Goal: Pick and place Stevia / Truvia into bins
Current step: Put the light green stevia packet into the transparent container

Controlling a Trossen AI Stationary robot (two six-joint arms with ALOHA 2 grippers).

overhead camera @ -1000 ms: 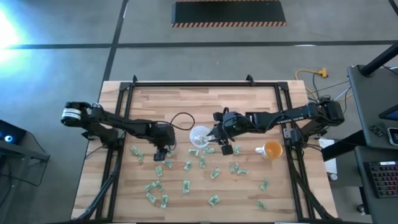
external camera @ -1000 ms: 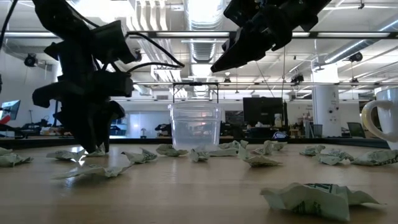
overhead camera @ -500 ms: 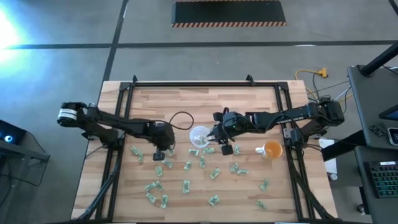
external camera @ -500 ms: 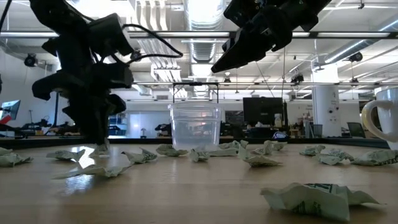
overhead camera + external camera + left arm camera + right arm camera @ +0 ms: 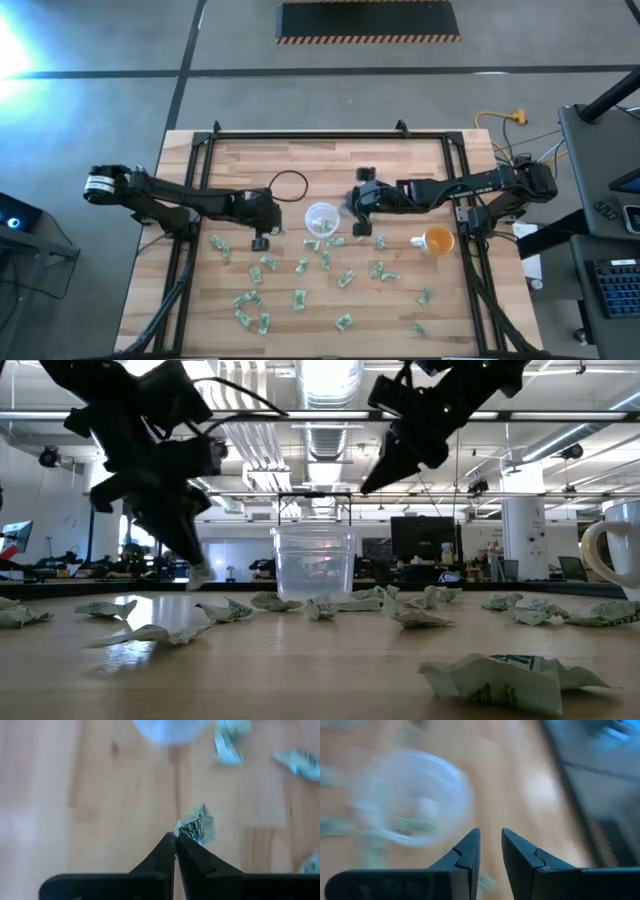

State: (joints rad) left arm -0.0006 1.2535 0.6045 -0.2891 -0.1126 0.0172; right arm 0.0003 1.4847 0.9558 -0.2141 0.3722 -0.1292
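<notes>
The left gripper pinches a crumpled green-and-white paper packet. The small translucent white cup lies just ahead, rightward. The right gripper hovers beside it, parted, empty

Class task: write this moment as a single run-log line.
left gripper: shut on packet, lifted | right gripper: open, empty, beside cup | packets remain on table

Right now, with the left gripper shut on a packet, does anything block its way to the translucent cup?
Nothing visible does. The left gripper pinches a green-and-white packet, and only bare wood lies between it and the translucent cup. The right gripper, open and empty, is on the cup's far side.
</notes>
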